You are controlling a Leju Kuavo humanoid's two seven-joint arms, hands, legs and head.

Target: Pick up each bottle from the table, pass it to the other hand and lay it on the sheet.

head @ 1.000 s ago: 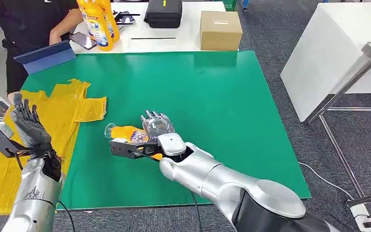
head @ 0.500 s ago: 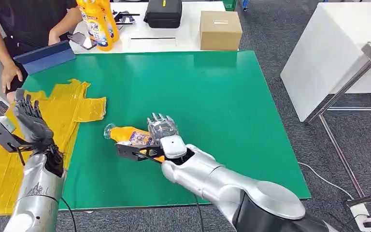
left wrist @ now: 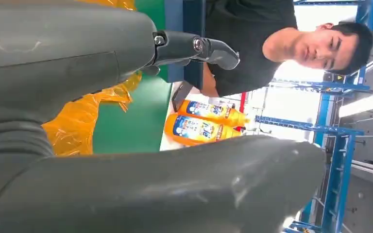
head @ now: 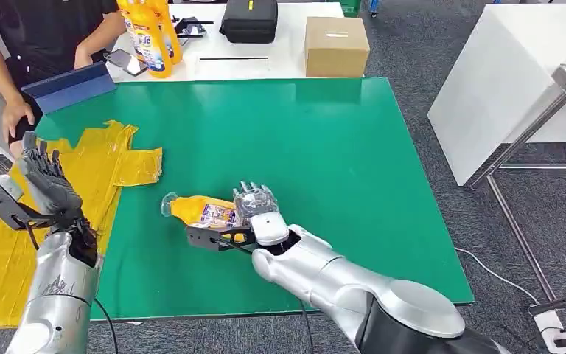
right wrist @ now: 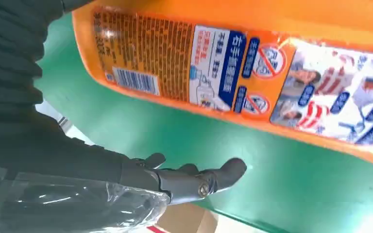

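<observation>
An orange bottle (head: 200, 211) with a printed label lies on its side on the green table (head: 324, 147), cap toward the yellow sheet (head: 81, 169) at the left. My right hand (head: 255, 203) rests against the bottle's base end, fingers spread. In the right wrist view the bottle (right wrist: 233, 63) lies apart from the straight fingers (right wrist: 189, 179), with green surface between them. My left hand (head: 44, 183) is raised over the sheet's near part, open and holding nothing.
A person (head: 37, 29) sits at the far left corner, one hand (head: 16, 116) by the table edge. Beyond the green table a white table carries orange bottles (head: 151, 37), a black case (head: 249, 18) and a cardboard box (head: 337, 46). A blue folder (head: 66, 87) lies nearby.
My right hand has slid nearer and a little to the right, and the bottle has shifted slightly with it. My left hand rose a little. The person's hand came down to the table edge.
</observation>
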